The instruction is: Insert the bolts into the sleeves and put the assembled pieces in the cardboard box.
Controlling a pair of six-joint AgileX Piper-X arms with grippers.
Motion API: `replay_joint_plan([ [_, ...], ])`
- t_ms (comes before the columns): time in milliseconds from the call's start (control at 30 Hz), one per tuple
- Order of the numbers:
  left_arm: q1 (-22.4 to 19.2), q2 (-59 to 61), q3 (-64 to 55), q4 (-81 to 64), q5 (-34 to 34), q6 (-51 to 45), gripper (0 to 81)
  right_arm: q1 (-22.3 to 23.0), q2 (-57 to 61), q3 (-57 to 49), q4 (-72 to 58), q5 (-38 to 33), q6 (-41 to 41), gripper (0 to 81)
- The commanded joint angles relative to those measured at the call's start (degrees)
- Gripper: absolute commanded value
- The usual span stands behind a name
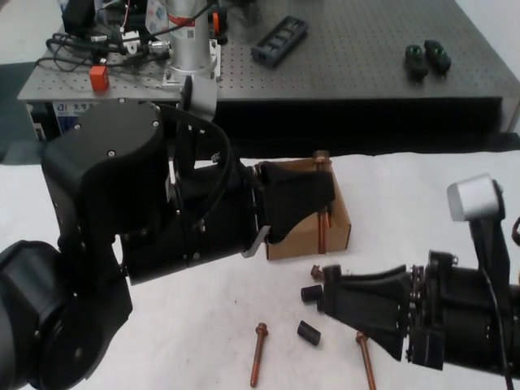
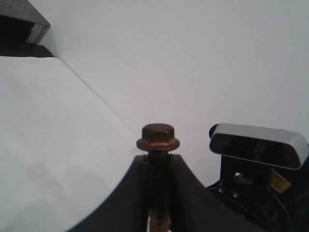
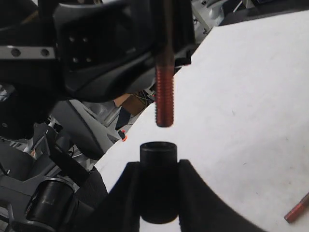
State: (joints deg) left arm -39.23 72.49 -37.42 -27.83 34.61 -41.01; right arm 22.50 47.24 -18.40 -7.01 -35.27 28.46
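The copper bolt (image 2: 158, 137) stands upright, head up and threaded tip pointing down, clamped in the left gripper (image 2: 158, 163). Just below the tip and not touching it, the right gripper (image 3: 158, 169) pinches a black sleeve (image 3: 158, 151) with its bore facing up. The left gripper hides what is inside the cardboard box (image 1: 299, 241) behind.

Your R gripper (image 3: 158, 166) clamps the black sleeve (image 3: 158, 193) upright, open end up. The bolt (image 3: 164, 92) hangs thread end down just above it, gap btwn, held by L gripper (image 3: 161, 46).
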Motion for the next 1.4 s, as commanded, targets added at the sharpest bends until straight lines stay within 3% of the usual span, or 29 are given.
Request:
replay_joint_plan([
  [0,0.1,-0.6,-0.1,-1.5,0.8,-0.9,0.7,0.3,1.0,-1.5,-6.7,-0.8,0.3,0.2],
  [267,0.1,-0.6,-0.1,-1.5,1.7,-0.9,0.7,0.3,3.5,-2.4,-8.0,-1.3,0.1,0.2],
  [733,0.1,-0.6,-0.1,-1.5,3.4,-0.9,0.4,0.3,3.5,-2.3,-17.1,4.0,-0.2,0.2],
  [800,0.1,-0.6,-0.1,-1.5,4.3,-1.6,8.3,0.3,3.5,-2.3,-17.5,5.7,-1.6,0.2],
  [867,0.1,-0.6,-0.1,-1.5,4.4,-2.7,23.4,0.3,3.5,-2.3,-17.5,7.1,-2.9,0.2],
  [933,0.1,-0.6,-0.1,-1.5,4.2,-2.7,43.9,0.3,3.5,-2.3,-17.9,7.9,-4.4,0.2],
  [1000,0.1,-0.6,-0.1,-1.5,3.6,-2.7,54.4,0.3,3.5,-2.3,-17.9,9.3,-6.5,0.2],
  [1167,0.4,-0.6,-0.1,-1.4,0.4,-1.1,53.4,-2.2,4.3,-2.6,-17.3,17.7,-12.7,0.2],
  [1367,3.6,-0.6,-0.1,4.9,-3.6,5.2,53.3,-7.2,17.0,-11.2,-9.3,20.1,-19.4,0.2],
])
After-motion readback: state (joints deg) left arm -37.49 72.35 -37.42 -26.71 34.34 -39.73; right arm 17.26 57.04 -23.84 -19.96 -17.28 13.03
